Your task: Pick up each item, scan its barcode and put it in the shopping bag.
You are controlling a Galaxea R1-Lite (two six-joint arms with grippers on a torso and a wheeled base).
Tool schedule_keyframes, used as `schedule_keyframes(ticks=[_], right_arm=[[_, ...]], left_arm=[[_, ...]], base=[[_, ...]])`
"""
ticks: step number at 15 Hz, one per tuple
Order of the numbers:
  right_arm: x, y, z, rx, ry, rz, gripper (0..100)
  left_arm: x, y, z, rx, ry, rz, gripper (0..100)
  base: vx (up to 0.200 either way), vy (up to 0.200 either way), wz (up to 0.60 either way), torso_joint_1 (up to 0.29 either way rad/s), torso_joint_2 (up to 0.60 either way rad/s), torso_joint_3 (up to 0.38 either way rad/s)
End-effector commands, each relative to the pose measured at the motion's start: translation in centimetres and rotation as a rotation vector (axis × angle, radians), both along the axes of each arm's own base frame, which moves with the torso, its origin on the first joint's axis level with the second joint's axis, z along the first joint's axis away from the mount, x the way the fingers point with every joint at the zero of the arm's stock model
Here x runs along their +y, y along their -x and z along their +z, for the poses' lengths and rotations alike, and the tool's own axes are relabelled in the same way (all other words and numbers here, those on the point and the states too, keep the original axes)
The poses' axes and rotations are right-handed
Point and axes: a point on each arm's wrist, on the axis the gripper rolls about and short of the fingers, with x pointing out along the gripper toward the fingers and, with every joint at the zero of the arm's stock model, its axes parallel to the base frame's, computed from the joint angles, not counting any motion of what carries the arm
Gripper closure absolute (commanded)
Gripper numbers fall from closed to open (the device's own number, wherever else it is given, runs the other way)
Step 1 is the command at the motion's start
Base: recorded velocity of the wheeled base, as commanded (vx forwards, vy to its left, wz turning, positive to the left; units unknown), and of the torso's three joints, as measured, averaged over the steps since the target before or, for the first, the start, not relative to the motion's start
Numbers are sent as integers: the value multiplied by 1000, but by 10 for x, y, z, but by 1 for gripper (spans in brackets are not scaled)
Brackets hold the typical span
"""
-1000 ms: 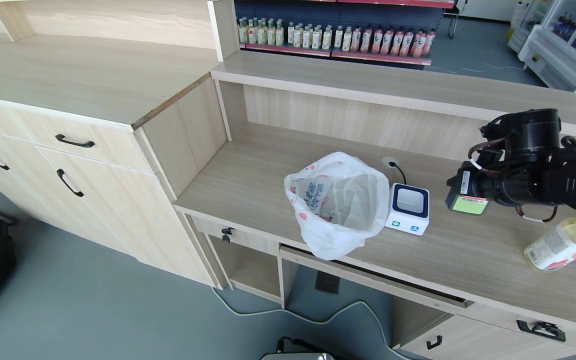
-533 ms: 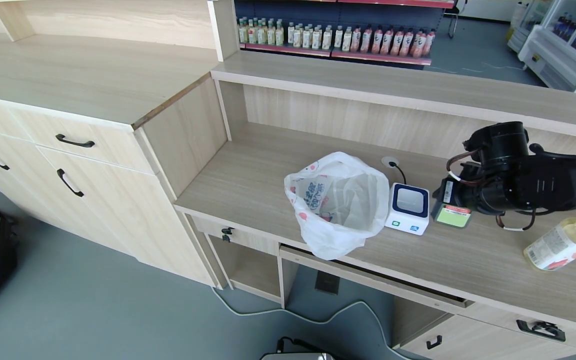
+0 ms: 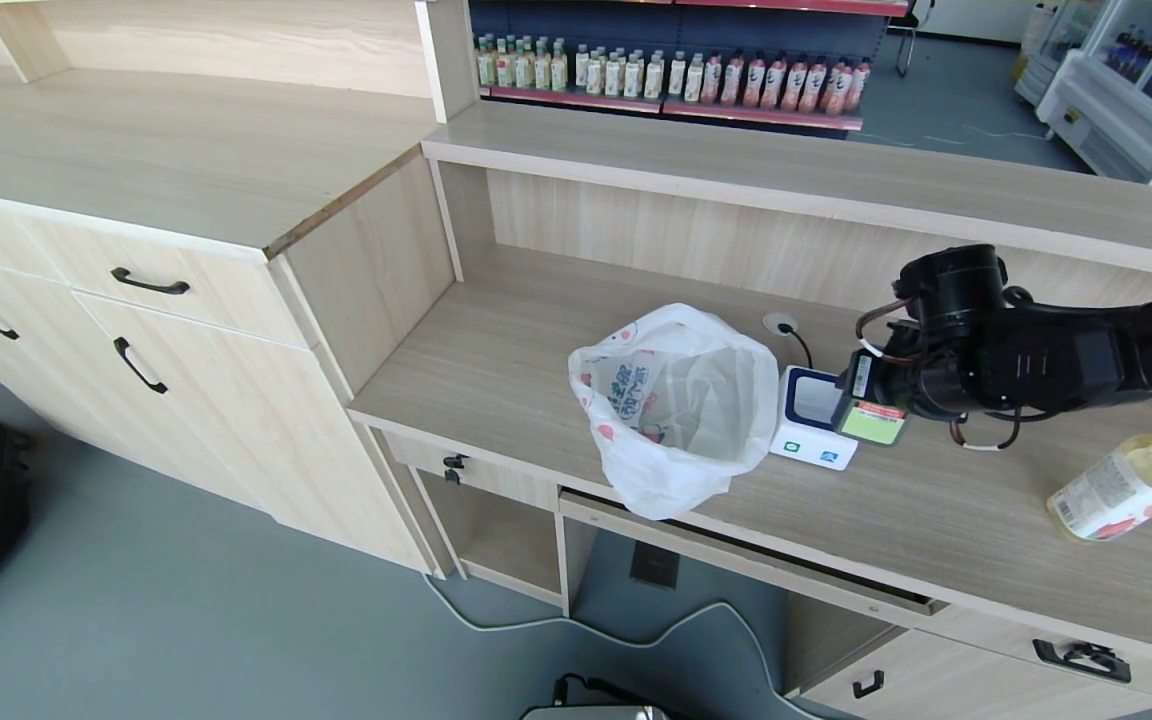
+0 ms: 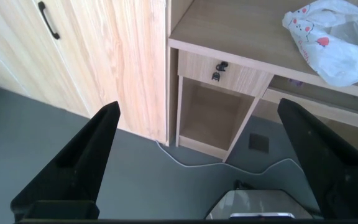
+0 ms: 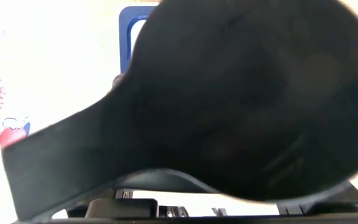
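R tool grips box at scanner.
Box over scanner's right edge, shopping bag just left; L tool spread wide above floor.

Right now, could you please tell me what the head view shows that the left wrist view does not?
Head view's own: the right end effector shut on a green-labelled box held at the scanner, and a bottle standing on the counter. Left wrist view's own: the open left end effector above the grey floor, and the open cubby under the counter. Shared: the white shopping bag on that counter.
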Motion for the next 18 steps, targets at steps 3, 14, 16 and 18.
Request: schedule_keyframes(ticks=[3,14,16,18], right_arm=[[2,-9,-10,16,4,1,100],[7,-29,-19,-5,-2,6,100],[12,-32,-21,-5,-3,14,100],[14,-35,-23,-24,-8,18,100]], left_arm=[[0,0,0,-1,1,0,0],[0,0,0,-1,1,0,0],[0,0,0,-1,1,0,0],[0,0,0,-1,1,0,0]], base=[[0,0,0,0,0,0],[0,0,0,0,0,0],[0,0,0,0,0,0],[0,0,0,0,0,0]])
